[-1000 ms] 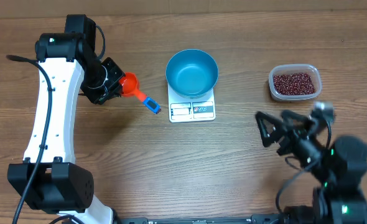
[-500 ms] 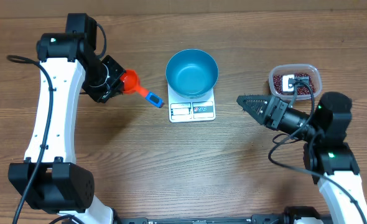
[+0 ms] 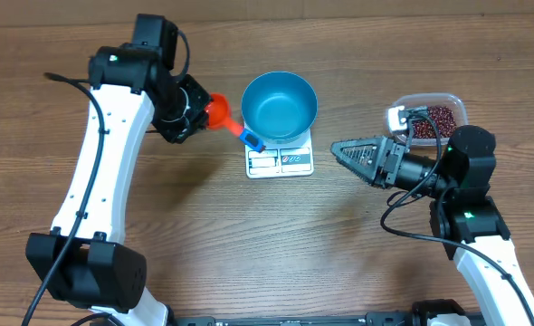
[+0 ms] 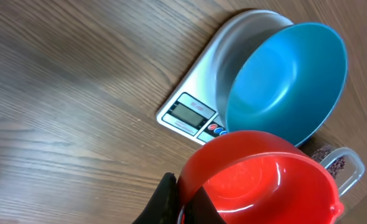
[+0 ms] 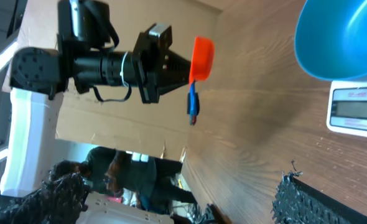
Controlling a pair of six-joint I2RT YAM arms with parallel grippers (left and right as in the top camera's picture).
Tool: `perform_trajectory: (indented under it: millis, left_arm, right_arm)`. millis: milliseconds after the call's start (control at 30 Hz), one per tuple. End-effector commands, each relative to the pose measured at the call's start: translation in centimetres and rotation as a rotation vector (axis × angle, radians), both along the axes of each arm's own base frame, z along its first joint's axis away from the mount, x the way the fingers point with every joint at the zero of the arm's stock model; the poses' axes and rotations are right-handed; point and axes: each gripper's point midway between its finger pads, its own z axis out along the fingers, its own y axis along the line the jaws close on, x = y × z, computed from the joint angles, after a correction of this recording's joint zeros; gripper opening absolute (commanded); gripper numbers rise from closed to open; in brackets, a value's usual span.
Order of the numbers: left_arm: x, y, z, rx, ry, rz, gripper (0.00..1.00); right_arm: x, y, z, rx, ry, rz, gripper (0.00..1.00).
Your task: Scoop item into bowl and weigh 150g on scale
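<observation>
While the left claw (image 3: 198,111) pinches the red scoop (image 3: 219,110), right claw (image 3: 337,147) gapes.

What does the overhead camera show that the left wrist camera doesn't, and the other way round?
Only the overhead view shows both arms whole, the open right gripper and the scoop's blue handle. Only the left wrist view looks straight into the red scoop, whose cup is empty. Both show the blue bowl sitting on the white scale, and the clear tub of dark red beans.
</observation>
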Motion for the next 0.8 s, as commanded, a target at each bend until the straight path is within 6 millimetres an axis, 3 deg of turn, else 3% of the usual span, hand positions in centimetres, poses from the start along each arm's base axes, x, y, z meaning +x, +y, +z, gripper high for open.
perform_trajectory:
  millis: [0,500,767]
  left_arm:
    - [0.1,-0.1,1.1,0.017,-0.025,0.066,0.04]
    - [-0.2,-1.0,1.1,-0.007,0.009,0.163,0.04]
    - [-0.7,-2.9,1.0,-0.004,0.023,0.199,0.04]
  right_arm:
    - [0.0,0.4,1.0,0.001,-0.023,0.004,1.0]
    - [0.5,0.3,0.7,-0.01,-0.021,-0.028,1.0]
    - [0.6,0.3,0.7,-0.012,-0.022,-0.031,1.0]
